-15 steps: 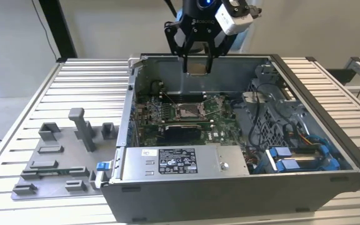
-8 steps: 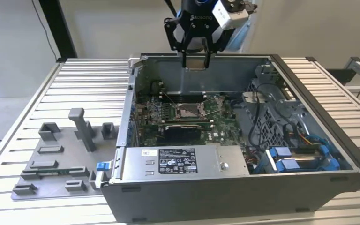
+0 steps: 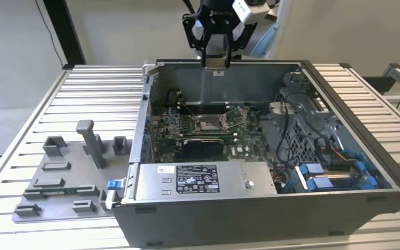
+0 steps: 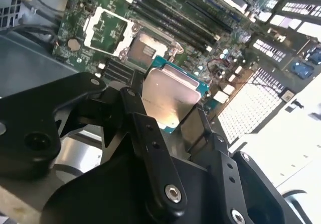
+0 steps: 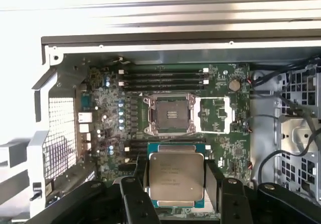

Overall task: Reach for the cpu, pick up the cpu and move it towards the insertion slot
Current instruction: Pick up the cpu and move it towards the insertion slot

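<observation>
Cpu [image 5: 175,176] aloft above the open computer case [image 3: 366,208] on the slatted table [image 3: 96,99], clamped by its edges in the gripper's [image 5: 175,184] jaws, silvery top showing, over the green board beside the insertion slot [image 5: 170,114].

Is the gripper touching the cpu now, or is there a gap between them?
Touching. In the first wrist view the gripper has its jaws pressed against two opposite edges of the cpu, holding it above the motherboard.

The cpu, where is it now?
In both wrist views, the cpu sits clamped in the tool, above the green board and beside the insertion slot.
</observation>
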Available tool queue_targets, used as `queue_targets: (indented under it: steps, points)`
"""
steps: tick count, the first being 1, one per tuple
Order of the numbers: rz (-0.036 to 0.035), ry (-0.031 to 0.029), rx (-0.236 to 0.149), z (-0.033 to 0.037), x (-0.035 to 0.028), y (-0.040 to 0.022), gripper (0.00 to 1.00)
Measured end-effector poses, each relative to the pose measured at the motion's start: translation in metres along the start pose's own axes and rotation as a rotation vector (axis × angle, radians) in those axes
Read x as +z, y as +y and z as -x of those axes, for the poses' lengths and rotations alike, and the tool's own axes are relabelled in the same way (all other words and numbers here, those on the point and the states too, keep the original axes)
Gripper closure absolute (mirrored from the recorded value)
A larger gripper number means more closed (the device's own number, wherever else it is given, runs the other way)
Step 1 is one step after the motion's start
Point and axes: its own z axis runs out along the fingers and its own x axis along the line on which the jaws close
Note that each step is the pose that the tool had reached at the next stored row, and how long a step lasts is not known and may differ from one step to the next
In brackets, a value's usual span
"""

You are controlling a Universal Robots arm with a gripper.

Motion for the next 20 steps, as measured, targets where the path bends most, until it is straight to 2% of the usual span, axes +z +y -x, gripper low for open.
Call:
queue_targets:
  steps: [10,20]
  points:
    - [-0.0014,0.0006,-0.022,0.0114,0.0025,0.0057,1.00]
    - [-0.0093,0.0002,-0.022,0.0109,0.0037,0.0318,1.00]
